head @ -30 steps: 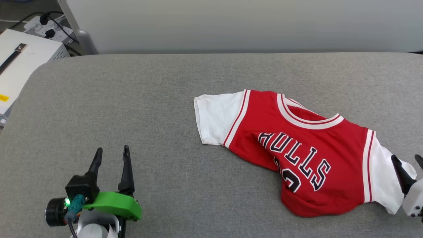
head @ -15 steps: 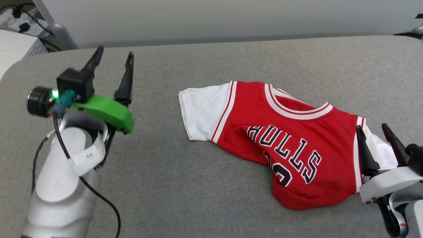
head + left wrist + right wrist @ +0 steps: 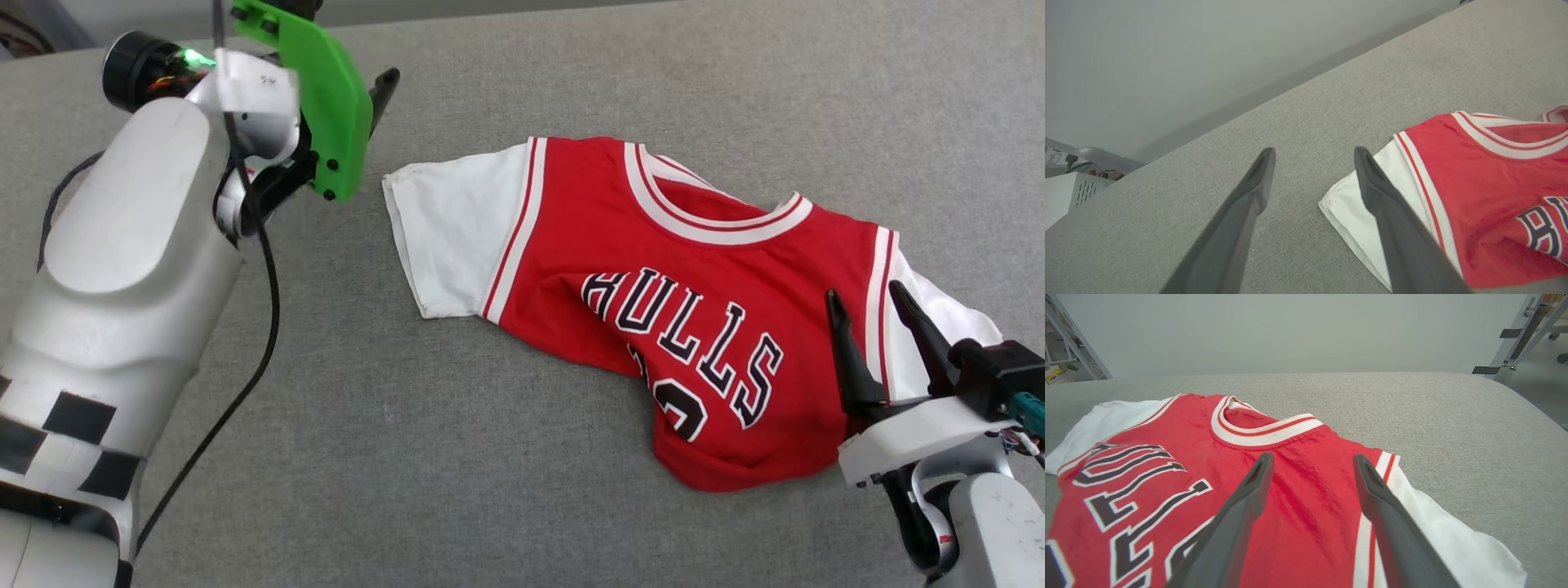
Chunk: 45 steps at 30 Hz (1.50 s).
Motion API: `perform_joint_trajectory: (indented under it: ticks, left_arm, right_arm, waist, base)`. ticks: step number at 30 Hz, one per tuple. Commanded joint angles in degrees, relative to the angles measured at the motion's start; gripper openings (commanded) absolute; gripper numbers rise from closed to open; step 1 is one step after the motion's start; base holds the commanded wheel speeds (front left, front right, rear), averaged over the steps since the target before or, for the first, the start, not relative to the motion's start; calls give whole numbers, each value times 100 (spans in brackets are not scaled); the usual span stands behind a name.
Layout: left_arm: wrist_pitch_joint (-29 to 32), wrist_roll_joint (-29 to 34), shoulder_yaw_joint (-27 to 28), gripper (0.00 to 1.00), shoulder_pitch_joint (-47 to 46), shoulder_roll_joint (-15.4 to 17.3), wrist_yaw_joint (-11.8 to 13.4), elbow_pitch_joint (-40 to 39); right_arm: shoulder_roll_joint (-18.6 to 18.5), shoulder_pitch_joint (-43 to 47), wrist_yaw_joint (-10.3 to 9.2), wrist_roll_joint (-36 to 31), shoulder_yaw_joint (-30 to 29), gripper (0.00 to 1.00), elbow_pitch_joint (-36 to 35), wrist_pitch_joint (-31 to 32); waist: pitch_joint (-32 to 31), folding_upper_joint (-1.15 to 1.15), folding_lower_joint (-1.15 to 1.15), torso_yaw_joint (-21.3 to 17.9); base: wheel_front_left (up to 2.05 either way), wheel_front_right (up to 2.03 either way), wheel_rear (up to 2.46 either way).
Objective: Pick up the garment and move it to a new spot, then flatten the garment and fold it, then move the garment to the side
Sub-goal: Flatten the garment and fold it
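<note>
A rumpled red garment (image 3: 555,229) lies chest-up on the gray tabletop (image 3: 490,490), toward the robot's right. The right claw (image 3: 864,291), spread wide and empty, hovers over its right striped seam. The left claw (image 3: 1312,153), likewise open, has drawn nearer the opposite white sleeve.

Bright, even, soft light; faint shadows, wrist views wide-angle.

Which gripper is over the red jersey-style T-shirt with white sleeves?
The right gripper, open, above the T-shirt's striped shoulder trim. The left gripper is over bare grey padded surface beside it.
</note>
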Motion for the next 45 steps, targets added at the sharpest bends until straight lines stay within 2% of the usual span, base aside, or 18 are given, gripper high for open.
perform_joint_trajectory:
  ticks: [1, 3, 4, 7, 12, 13, 14, 15, 22, 29, 35, 40, 42, 45]
  left_arm:
    - [805, -508, -429, 100, -358, 76, -17, 195]
    - [1230, -698, -711, 100, -496, 132, -17, 311]
    - [1620, -843, -1070, 100, -658, 235, -17, 522]
    - [1740, -1052, -1460, 100, -663, 253, -17, 937]
    - [1934, -1296, -1990, 100, -507, 234, -17, 1030]
    - [1955, -1330, -2126, 50, -493, 264, -17, 1001]
    - [1948, -1371, -2211, 11, -479, 285, -17, 990]
    - [1924, -1418, -2312, 0, -469, 315, -17, 970]
    - [1233, -1734, -2496, 0, -517, 467, -17, 869]
    - [774, -2042, -2369, 0, -320, 1014, -17, 1027]
    - [623, -2092, -2334, 0, 33, 1450, 63, 1382]
    - [349, -2186, -2279, 0, 320, 1402, 159, 1607]
    - [21, -2142, -2250, 100, 386, 1311, 212, 1657]
    - [-711, -1992, -2205, 100, 462, 1181, 250, 1659]
  right_arm:
    - [26, -211, -4, -40, 74, 100, -46, -69]
    - [41, -279, -4, -34, 125, 100, -62, -90]
    - [76, -385, -4, -32, 206, 100, -74, -123]
    - [95, -542, -4, -13, 278, 100, -2, -194]
    - [76, -595, -4, -14, 259, 100, 81, -242]
    - [67, -601, -4, -16, 241, 100, 101, -248]
    - [62, -607, -4, -22, 225, 100, 117, -252]
    - [60, -615, -4, -30, 212, 100, 134, -256]
    - [-1, -504, -4, -84, 84, 100, 166, -271]
    - [-34, -217, -4, -113, -95, 100, 109, -179]
    - [-49, -118, -4, -118, -93, 100, 8, -69]
    - [-97, -82, -4, -109, -125, 100, -14, 18]
    - [-124, -79, -4, -84, -153, 100, -30, 45]
    - [-235, -120, -4, -64, -209, 100, -77, 55]
  waist:
    - [488, 0, 0, -297]
    - [623, 0, 0, -353]
    - [823, 0, 0, -445]
    - [1013, 0, 0, -549]
    - [1042, 0, 0, -541]
    - [1034, 0, 0, -523]
    - [1019, 0, 0, -504]
    - [995, 0, 0, -481]
    - [601, 0, 0, -188]
    - [170, 0, 0, 91]
    - [90, 0, 0, 132]
    - [70, 0, 0, 131]
    - [4, 0, 0, 161]
    - [-184, 0, 0, 231]
  base:
    - [0, 0, 0]
    - [0, 0, 0]
    - [0, 0, 0]
    - [0, 0, 0]
    - [0, 0, 0]
    - [0, 0, 0]
    - [0, 0, 0]
    - [0, 0, 0]
    - [0, 0, 0]
    - [0, 0, 0]
    - [0, 0, 0]
    - [0, 0, 0]
    - [0, 0, 0]
    - [0, 0, 0]
